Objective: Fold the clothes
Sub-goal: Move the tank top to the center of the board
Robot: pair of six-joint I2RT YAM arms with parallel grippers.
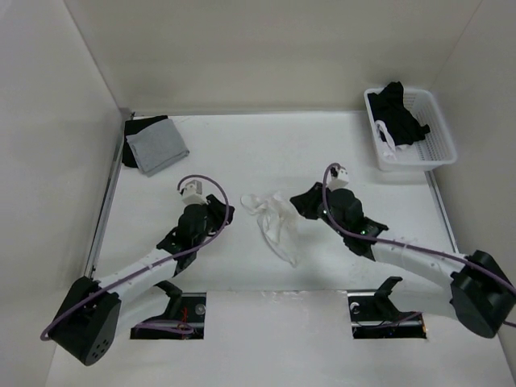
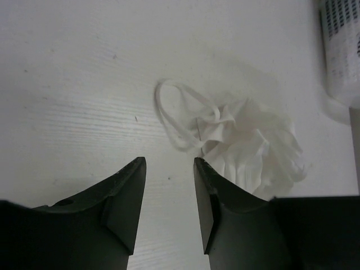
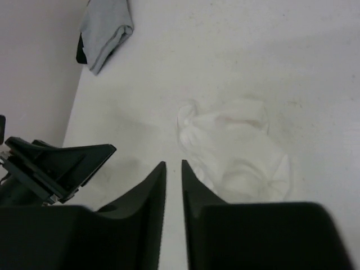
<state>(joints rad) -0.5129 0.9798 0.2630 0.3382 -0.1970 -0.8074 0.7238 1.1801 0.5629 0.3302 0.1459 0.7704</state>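
diagonally lie crumpled clothes [image 1: 276, 226], strap end far-left, bulk near-right.

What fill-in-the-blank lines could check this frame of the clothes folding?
The crumpled garment in the middle is ___ in colour.
The black garment at the far right sits in a white ___.
The grey cloth lies in the far ___ corner.
The left tool, jaws apart, holds ___.
Missing: white; basket; left; nothing.

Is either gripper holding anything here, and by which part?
Nothing is held. The left gripper and right gripper both have empty jaws, only the left's parted; the white garment lies crumpled on the table.
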